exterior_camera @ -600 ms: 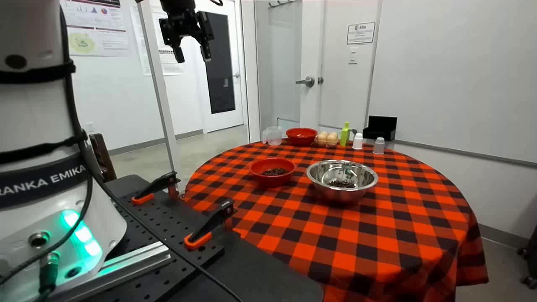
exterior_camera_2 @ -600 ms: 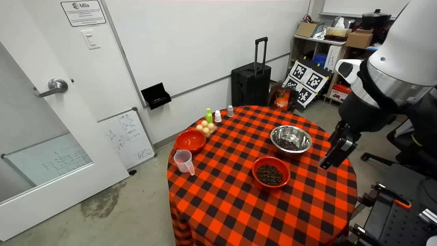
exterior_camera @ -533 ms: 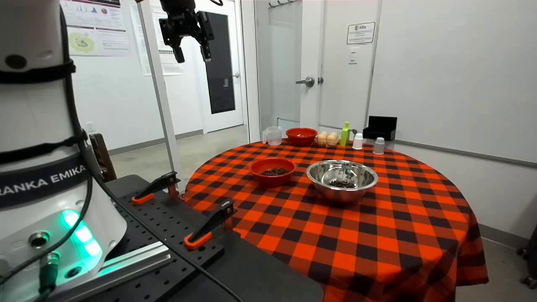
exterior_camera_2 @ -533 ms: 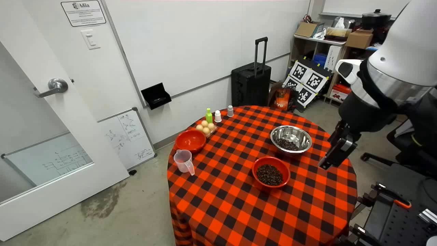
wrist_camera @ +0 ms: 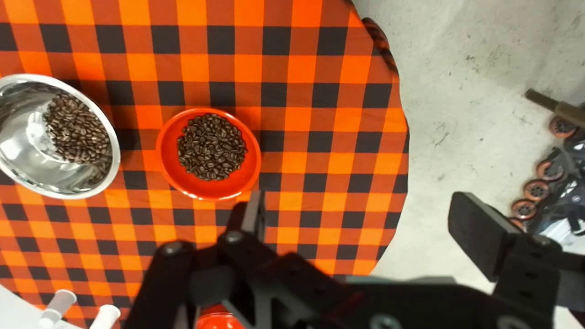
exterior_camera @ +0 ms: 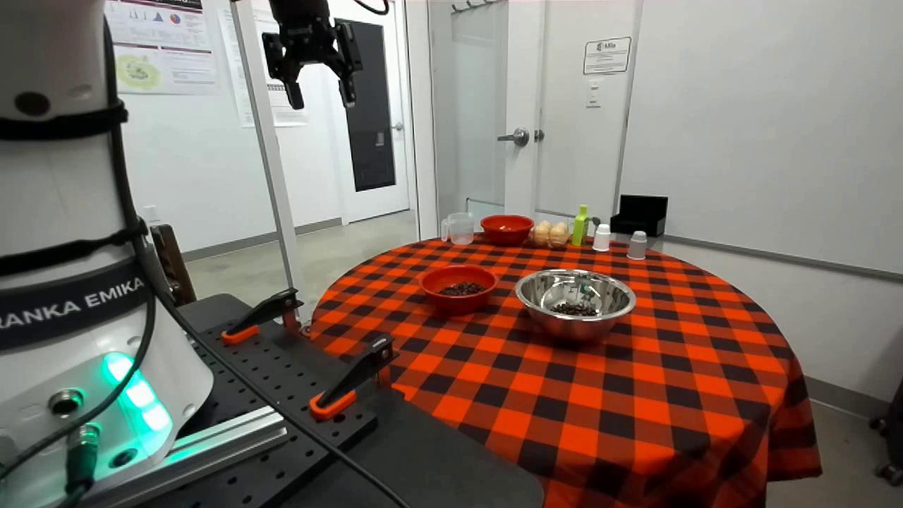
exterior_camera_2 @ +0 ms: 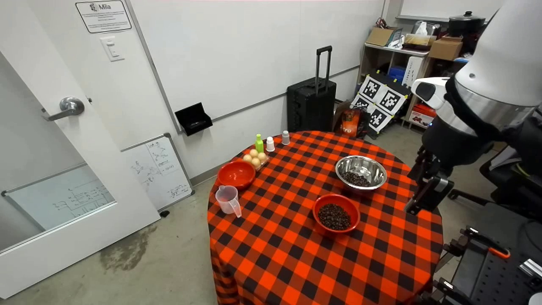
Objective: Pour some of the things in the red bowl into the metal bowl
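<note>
The red bowl, wide and shallow, holds dark coffee beans and stands upright on the table; it shows in both exterior views (exterior_camera: 457, 304) (exterior_camera_2: 352, 212) and the wrist view (wrist_camera: 169, 153). The shiny metal bowl (exterior_camera: 575, 328) stands beside it, apart from it, with a smaller heap of beans inside; it also shows in an exterior view (exterior_camera_2: 373, 170) and the wrist view (wrist_camera: 23, 145). My gripper (exterior_camera: 322, 103) is open and empty, high above the table near the robot's side; it also shows in an exterior view (exterior_camera_2: 416, 204). In the wrist view its fingers (wrist_camera: 358, 201) are wide apart.
At the table's far edge stand another red bowl (exterior_camera_2: 236, 174), a clear measuring jug (exterior_camera_2: 228, 200), a pack of eggs (exterior_camera_2: 255, 158), a green bottle (exterior_camera_2: 259, 144), a white cup (exterior_camera_2: 270, 144) and a grey cup (exterior_camera_2: 286, 137). Clamps (exterior_camera: 349, 377) stick up on the robot's mount.
My gripper has shifted and turned slightly, moving a little away from the bowls. It stays open. The bowls and beans have not moved.
</note>
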Action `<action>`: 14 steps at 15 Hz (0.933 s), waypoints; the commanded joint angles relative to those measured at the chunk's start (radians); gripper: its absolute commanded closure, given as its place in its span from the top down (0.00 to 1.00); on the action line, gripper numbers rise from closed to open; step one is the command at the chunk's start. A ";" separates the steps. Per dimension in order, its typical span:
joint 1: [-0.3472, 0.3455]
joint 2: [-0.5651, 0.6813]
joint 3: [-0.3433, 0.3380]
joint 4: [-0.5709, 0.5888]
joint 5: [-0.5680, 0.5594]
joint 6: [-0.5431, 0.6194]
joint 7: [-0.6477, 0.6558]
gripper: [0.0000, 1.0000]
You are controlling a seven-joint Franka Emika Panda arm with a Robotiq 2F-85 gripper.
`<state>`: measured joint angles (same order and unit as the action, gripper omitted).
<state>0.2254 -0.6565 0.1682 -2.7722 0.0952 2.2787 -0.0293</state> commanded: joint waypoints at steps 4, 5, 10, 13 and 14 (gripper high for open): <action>0.032 0.364 -0.078 0.181 -0.015 0.135 -0.261 1.00; 0.026 0.424 -0.079 0.218 -0.016 0.146 -0.283 1.00; -0.033 0.722 -0.053 0.433 -0.106 0.142 -0.234 1.00; -0.050 0.906 -0.053 0.584 -0.167 0.155 -0.169 1.00; -0.053 0.968 -0.053 0.641 -0.165 0.154 -0.164 1.00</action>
<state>0.1893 0.1161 0.1044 -2.3117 -0.0420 2.4301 -0.2381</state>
